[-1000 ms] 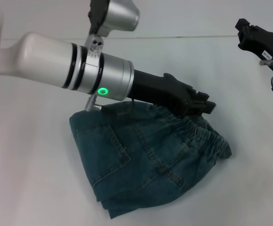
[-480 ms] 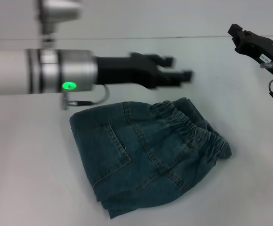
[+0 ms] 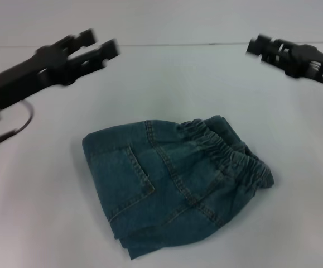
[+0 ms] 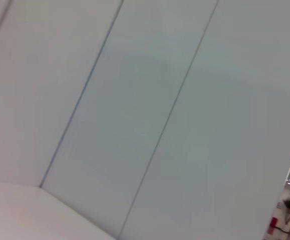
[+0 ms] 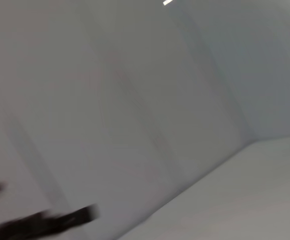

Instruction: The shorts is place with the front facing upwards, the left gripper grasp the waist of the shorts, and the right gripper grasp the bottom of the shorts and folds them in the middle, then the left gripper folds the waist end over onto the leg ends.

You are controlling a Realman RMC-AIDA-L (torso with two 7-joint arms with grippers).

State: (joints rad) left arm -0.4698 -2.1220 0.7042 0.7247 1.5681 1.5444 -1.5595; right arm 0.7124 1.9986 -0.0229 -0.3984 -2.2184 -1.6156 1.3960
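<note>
Currently, status by item:

Shorts (image 3: 175, 187): folded into a compact bundle, lying flat on the white table (image 3: 33, 212), near the front middle of the head view; a patch pocket faces up.

Waist (image 3: 228, 151): ruffled elastic band along the right side of the bundle, resting on the table.

Left gripper (image 3: 102, 44): raised above the table, up and to the left of the shorts, well apart from them; fingers wide open, nothing held.

Right gripper (image 3: 256, 46): raised at the upper right, well apart from the waist; finger gap cannot be told; no cloth held.

Wrist views: mostly pale wall panels, with a blurred part of the gripper in the right one.
</note>
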